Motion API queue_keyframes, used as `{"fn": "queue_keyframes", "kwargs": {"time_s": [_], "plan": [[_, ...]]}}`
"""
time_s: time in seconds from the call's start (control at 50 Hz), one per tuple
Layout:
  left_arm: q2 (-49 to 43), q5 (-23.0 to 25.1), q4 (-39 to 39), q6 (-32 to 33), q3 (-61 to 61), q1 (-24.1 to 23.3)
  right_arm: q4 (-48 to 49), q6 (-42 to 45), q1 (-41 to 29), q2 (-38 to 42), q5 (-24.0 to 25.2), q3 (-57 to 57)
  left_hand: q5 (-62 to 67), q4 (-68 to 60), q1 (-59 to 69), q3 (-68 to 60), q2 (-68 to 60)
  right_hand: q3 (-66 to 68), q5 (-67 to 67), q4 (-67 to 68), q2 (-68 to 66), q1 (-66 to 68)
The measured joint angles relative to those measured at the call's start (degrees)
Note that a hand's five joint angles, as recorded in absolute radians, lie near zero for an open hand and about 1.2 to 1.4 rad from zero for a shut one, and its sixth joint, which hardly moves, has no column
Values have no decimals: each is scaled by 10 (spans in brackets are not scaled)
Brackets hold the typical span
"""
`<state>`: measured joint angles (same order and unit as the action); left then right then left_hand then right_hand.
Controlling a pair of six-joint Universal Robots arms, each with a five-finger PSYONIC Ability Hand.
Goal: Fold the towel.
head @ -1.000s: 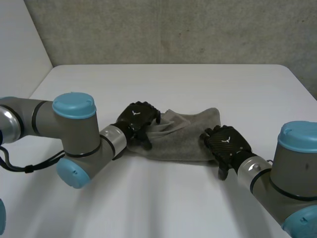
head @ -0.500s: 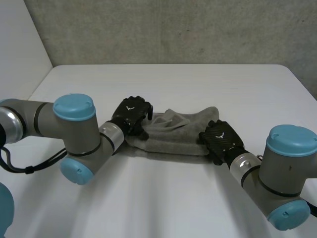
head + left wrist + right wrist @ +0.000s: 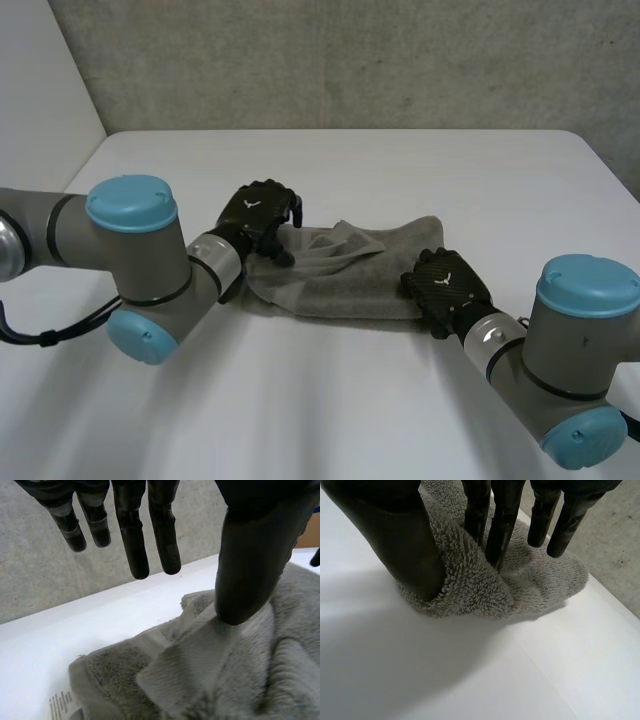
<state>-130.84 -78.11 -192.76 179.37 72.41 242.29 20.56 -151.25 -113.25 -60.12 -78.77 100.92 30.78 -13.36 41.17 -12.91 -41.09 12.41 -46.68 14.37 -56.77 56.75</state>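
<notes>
White table (image 3: 400, 165): carrying grey towel (image 3: 350, 280), lying bunched near middle.
Left hand (image 3: 258, 212): sitting at towel's left end, fingers (image 3: 135, 540) stretching straight above cloth, gripping nothing; thumb (image 3: 250, 560) pressing down on fold.
Right hand (image 3: 447, 287): pinching towel's right near edge between thumb (image 3: 395, 535) and fingers (image 3: 502, 525).
Label (image 3: 64, 703): showing at towel corner.

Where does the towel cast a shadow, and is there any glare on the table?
Head view: a thin dark line runs under the towel's near edge; the table looks matte, with no glare. Left wrist view: the towel's raised flap shades the pile beneath it.
</notes>
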Motion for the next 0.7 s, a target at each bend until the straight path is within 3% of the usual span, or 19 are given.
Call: {"fn": "queue_keyframes", "kwargs": {"time_s": [0.7], "plan": [[4,4,1,11,18,-26,-1,5,1,0,-3,1,-25,0,-25,0,19,0,2,0,1,-1]]}}
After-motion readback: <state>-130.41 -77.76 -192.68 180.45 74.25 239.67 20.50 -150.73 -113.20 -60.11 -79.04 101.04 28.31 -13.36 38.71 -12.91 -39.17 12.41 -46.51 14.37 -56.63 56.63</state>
